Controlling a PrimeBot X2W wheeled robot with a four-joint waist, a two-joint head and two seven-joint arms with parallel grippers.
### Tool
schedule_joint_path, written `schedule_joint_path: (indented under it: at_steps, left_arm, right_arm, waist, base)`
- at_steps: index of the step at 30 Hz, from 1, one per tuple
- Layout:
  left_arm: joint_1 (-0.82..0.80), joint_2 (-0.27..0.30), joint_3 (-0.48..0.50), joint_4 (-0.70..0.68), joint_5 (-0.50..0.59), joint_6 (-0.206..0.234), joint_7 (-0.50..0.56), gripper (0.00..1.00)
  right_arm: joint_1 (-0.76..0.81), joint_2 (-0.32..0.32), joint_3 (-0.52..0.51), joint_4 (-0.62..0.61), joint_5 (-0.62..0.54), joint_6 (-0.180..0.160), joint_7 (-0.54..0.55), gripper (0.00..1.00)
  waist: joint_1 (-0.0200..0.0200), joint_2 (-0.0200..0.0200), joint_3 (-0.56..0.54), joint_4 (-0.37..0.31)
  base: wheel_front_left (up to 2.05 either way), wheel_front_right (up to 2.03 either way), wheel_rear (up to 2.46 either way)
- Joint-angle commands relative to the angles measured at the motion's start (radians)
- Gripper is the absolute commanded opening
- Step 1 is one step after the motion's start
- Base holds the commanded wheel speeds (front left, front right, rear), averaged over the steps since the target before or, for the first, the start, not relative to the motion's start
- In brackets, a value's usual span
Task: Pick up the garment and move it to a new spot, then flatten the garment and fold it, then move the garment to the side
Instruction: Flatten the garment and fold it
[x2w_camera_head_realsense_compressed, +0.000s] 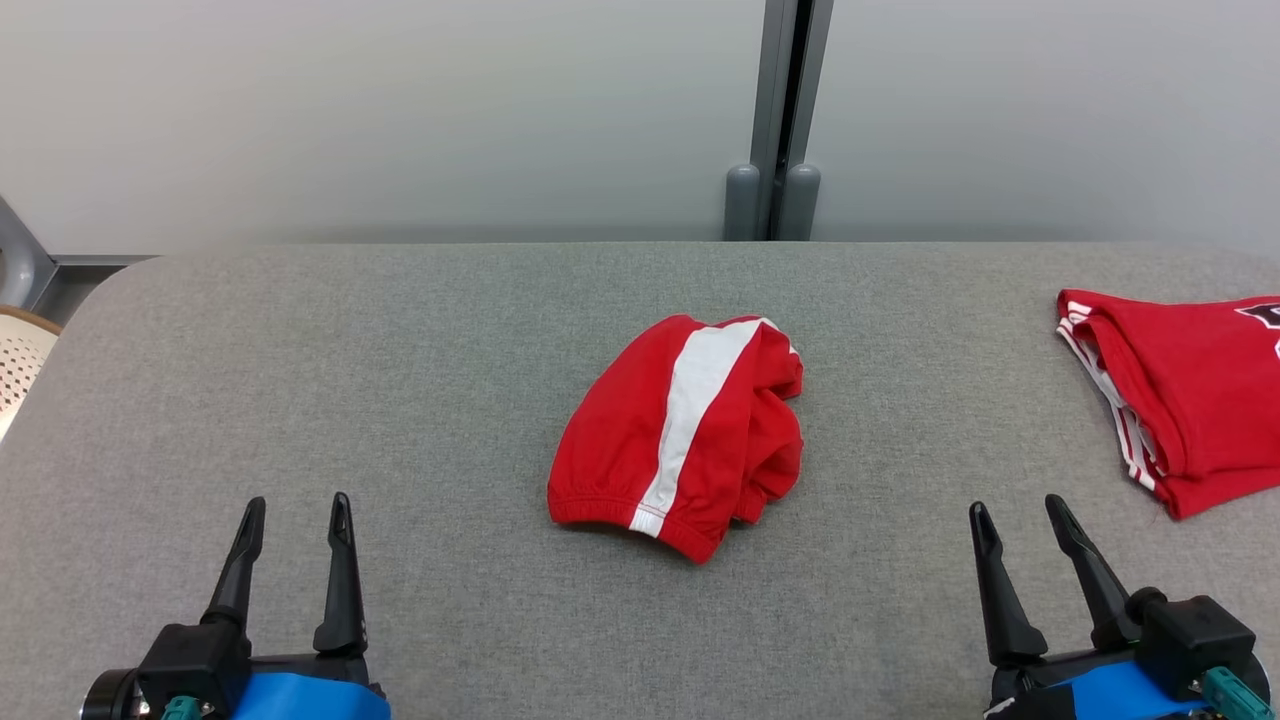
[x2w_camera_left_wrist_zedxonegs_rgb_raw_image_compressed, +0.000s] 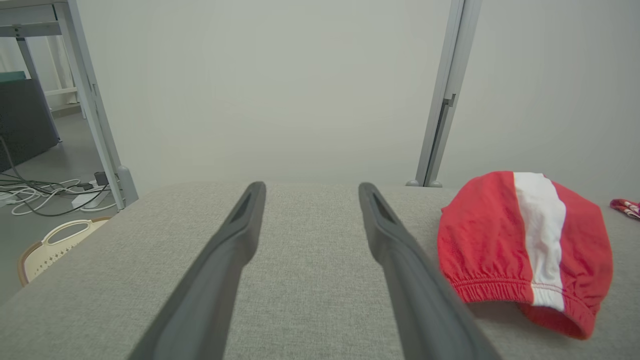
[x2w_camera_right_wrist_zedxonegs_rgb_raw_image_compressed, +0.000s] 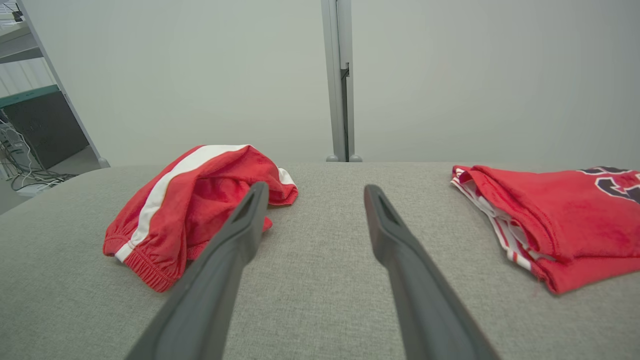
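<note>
Garment (x2w_camera_head_realsense_compressed: 680, 430): red, one broad white stripe, elastic hem toward the robot. It lies bunched in a heap at approx. the centre of the grey fabric desk (x2w_camera_head_realsense_compressed: 400, 350), free of both pincers.

Left pincer (x2w_camera_head_realsense_compressed: 298, 503): near edge of desk, robot's left, fingers spread apart, nothing between them. Well apart from the garment.

Right pincer (x2w_camera_head_realsense_compressed: 1017, 506): near edge, robot's right, fingers likewise spread and empty. Sits between the garment and a 2nd red item (x2w_camera_head_realsense_compressed: 1190, 400), which is folded, has white trim and lies at the far right of the desk.

Per-view notes:
- Head view: gives the overall layout, i.e. the garment midway between the two pincers, w/ a grey post (x2w_camera_head_realsense_compressed: 785, 120) against the pale wall behind.
- Left wrist view: garment (x2w_camera_left_wrist_zedxonegs_rgb_raw_image_compressed: 525, 245) seen from its smooth side, to the right of the pincer's fingers, stripe running straight over the top. Adds a cream perforated basket (x2w_camera_left_wrist_zedxonegs_rgb_raw_image_compressed: 55, 245) on the floor beside the desk, plus loose cables (x2w_camera_left_wrist_zedxonegs_rgb_raw_image_compressed: 40, 192) by a frame leg.
- Right wrist view: garment (x2w_camera_right_wrist_zedxonegs_rgb_raw_image_compressed: 200, 200) seen from its open, crumpled side, partly behind one finger. Adds the 2nd red item's stacked layers and dark lettering (x2w_camera_right_wrist_zedxonegs_rgb_raw_image_compressed: 612, 182)
</note>
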Motion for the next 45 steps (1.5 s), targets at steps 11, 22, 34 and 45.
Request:
schedule_joint_path:
  at_steps: [11,22,34,45]
  left_arm:
    - [-0.004,-0.01,0.016,0.01,0.017,-0.013,-0.004,1.0]
    - [-0.004,-0.014,0.024,0.016,0.026,-0.024,-0.004,1.0]
    - [-0.006,-0.019,0.027,0.026,0.032,-0.034,-0.004,1.0]
    - [-0.041,-0.079,-0.071,0.106,0.011,-0.104,-0.003,1.0]
  right_arm:
    - [-0.004,0.0,-0.001,0.004,-0.001,0.0,-0.001,1.0]
    - [-0.005,0.0,0.001,0.011,0.003,0.0,-0.005,1.0]
    - [-0.002,0.0,0.001,0.019,0.006,0.0,-0.01,1.0]
    - [-0.016,0.0,0.012,0.022,0.008,0.0,-0.013,1.0]
  waist:
    - [0.0,0.0,0.008,-0.001]
    - [0.0,0.0,0.005,-0.004]
    - [0.0,0.0,-0.005,-0.004]
    - [0.0,0.0,0.01,-0.017]
  base:
    - [0.0,0.0,0.0]
    - [0.0,0.0,0.0]
    - [0.0,0.0,0.0]
    - [0.0,0.0,0.0]
